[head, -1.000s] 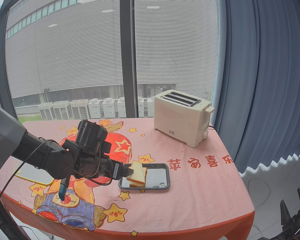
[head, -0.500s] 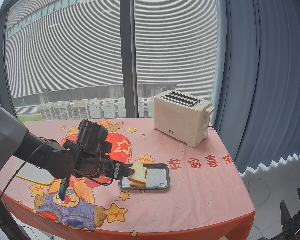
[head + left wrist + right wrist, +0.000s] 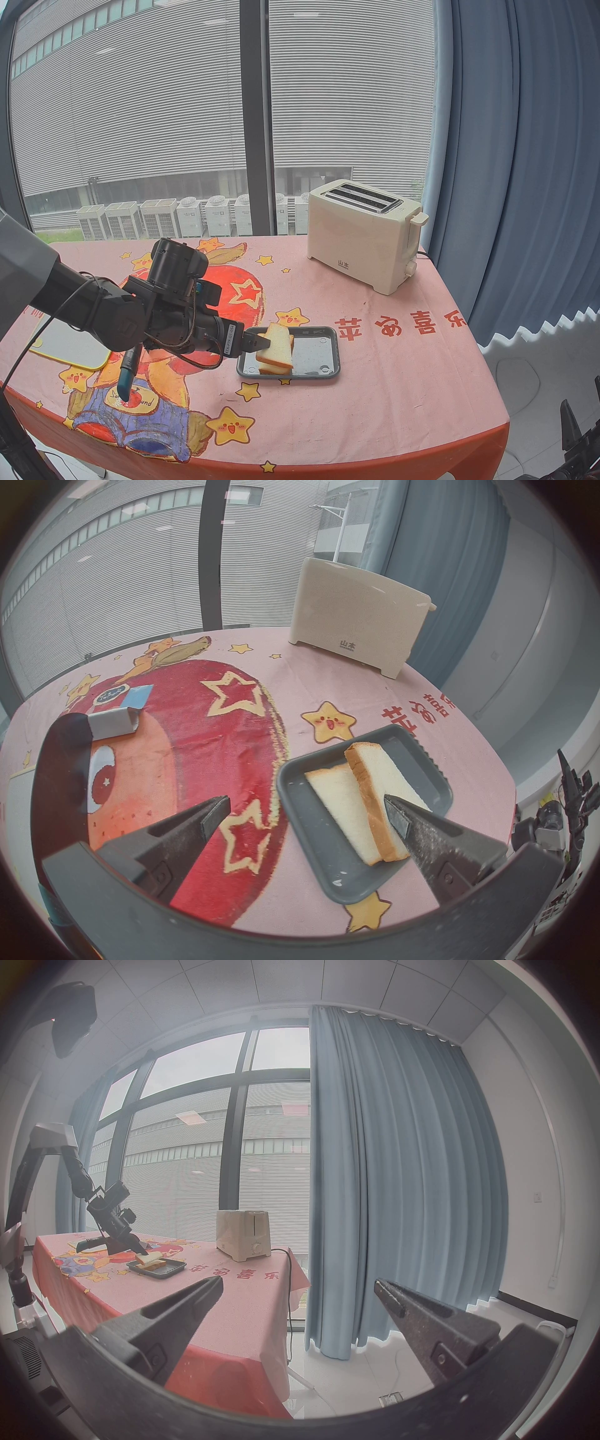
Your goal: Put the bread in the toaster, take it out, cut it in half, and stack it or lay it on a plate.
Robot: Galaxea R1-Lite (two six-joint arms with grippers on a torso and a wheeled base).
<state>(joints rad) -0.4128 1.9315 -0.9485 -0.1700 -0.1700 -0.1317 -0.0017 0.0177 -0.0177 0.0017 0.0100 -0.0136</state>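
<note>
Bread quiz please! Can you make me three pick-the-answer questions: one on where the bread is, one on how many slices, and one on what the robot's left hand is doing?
1. Where is the bread?
A. on the floor
B. in the grey tray
C. under the table

2. How many slices are there?
A. one
B. four
C. two

3. The left gripper is:
A. open
B. shut on a slice
C. shut on the tray's rim

Answers:
1 B, both slices sit inside the tray.
2 C, one slice lies flat and a second is tilted up against it.
3 A, its fingers stand wide apart, one right beside the bread.
</note>
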